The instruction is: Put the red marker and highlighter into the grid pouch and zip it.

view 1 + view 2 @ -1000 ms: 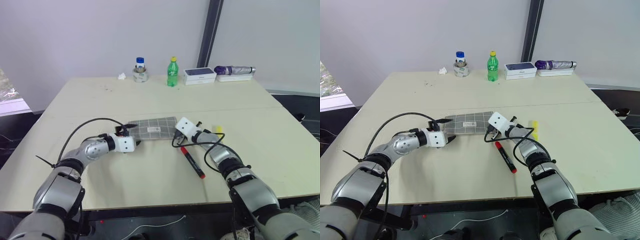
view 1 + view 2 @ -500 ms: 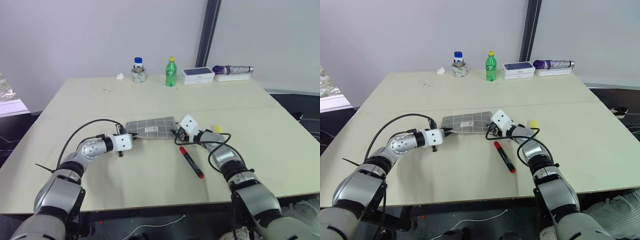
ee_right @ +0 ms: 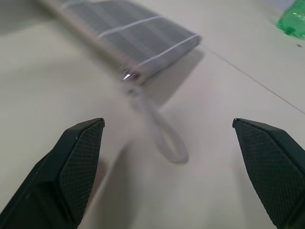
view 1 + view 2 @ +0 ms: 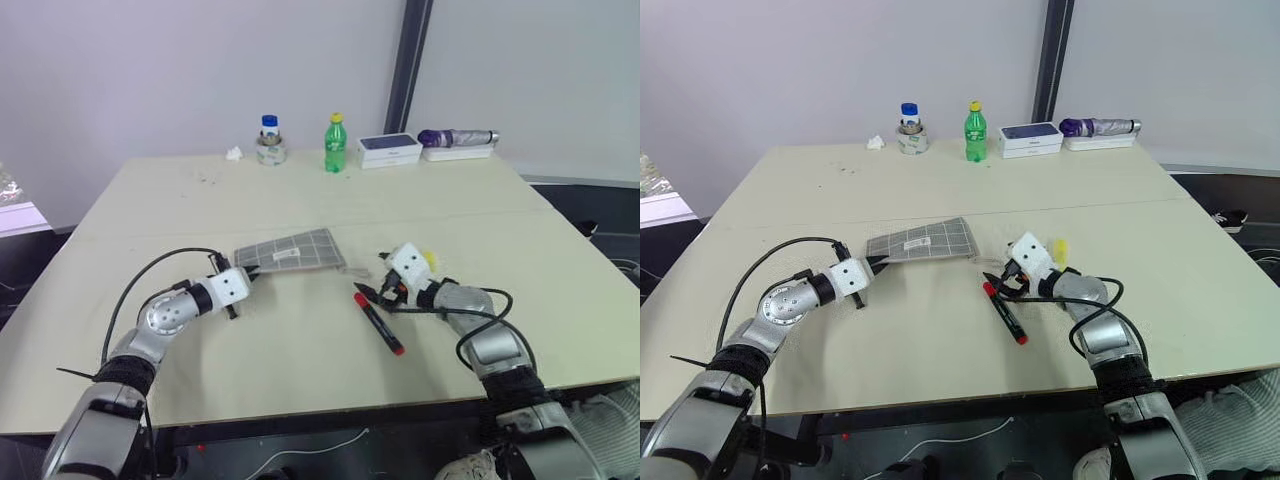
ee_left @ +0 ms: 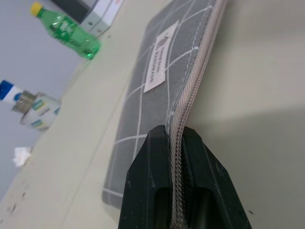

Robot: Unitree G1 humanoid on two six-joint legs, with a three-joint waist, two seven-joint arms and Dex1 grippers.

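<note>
The grid pouch (image 4: 290, 251) is held tilted near the centre of the tabletop (image 4: 300, 190), its long axis running roughly from 9 o'clock to 3 o'clock. The left gripper (image 4: 243, 277) sits at the pouch's 9 o'clock end. In the left wrist view, its two black fingers (image 5: 147, 176) are pressed together on the zipper edge of the grid pouch, with the zipper teeth running up between them. A small white label (image 5: 160, 57) shows on the grey fabric.

At the pouch's 3 o'clock end, a pale looped pull cord (image 3: 159, 131) trails from the zipper onto the bare tabletop. The right gripper (image 4: 372, 292) rests at 4 o'clock from the pouch, apart from it. Its fingers (image 3: 78, 157) stand wide apart and hold nothing; the pull cord lies on the tabletop ahead of the gap between them.

The red marker (image 4: 378, 322) lies on the tabletop at 5 o'clock from the pouch. Its red cap end sits just beside the right gripper, and its barrel points toward the near edge. The highlighter (image 4: 1061, 250) lies at 3 o'clock from the pouch, just behind the right wrist and partly hidden by it.

Along the far edge stand a small jar (image 4: 269, 144), a green soda bottle (image 4: 334, 146) and a white box (image 4: 389, 149).
</note>
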